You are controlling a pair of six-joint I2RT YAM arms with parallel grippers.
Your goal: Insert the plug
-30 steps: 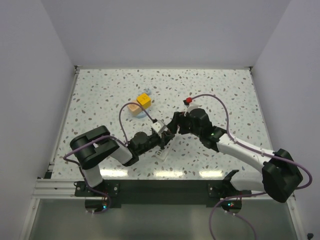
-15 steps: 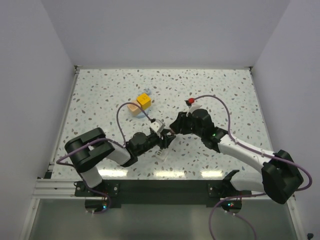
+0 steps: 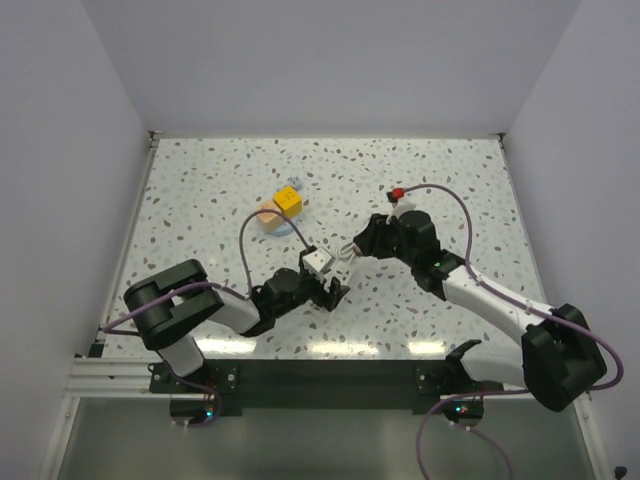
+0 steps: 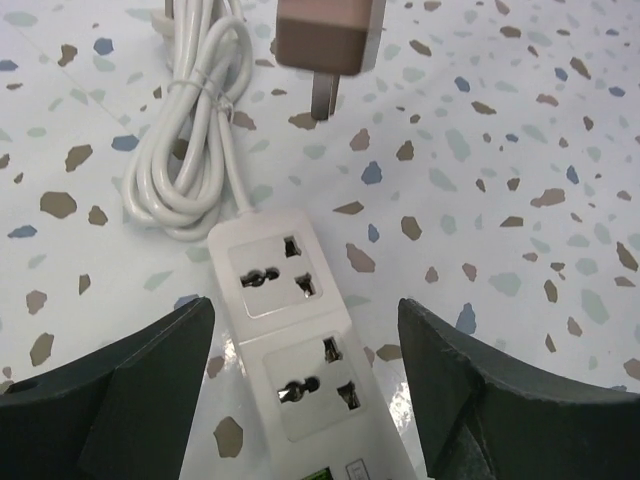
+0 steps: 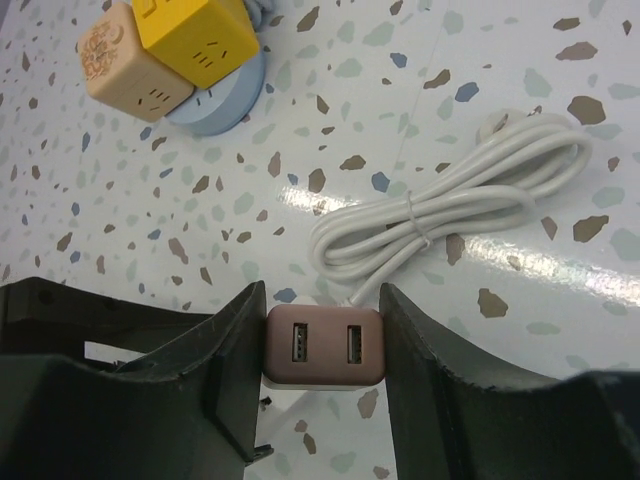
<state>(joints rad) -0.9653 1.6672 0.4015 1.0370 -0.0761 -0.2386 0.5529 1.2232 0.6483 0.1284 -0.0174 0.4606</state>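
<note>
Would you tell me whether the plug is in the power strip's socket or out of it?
Out: the plug hangs, prongs bare, clear of the power strip; its visible sockets are empty.

**Bright, even light, some glare**

Light's coming from overhead, strong & even, top view crisp. White glare streaks on table (image 3: pixel 450 180) along the near edge. Walls (image 3: pixel 300 60) wash pale lilac. Right wrist cam: shiny patches by the cord (image 5: pixel 450 200), soft shadow under it. Left wrist cam: shadows faint, left gripper (image 4: pixel 305 305) fingers (image 4: pixel 110 400) a bit soft up close, plug (image 4: pixel 328 35) slightly blurred at top edge.
</note>
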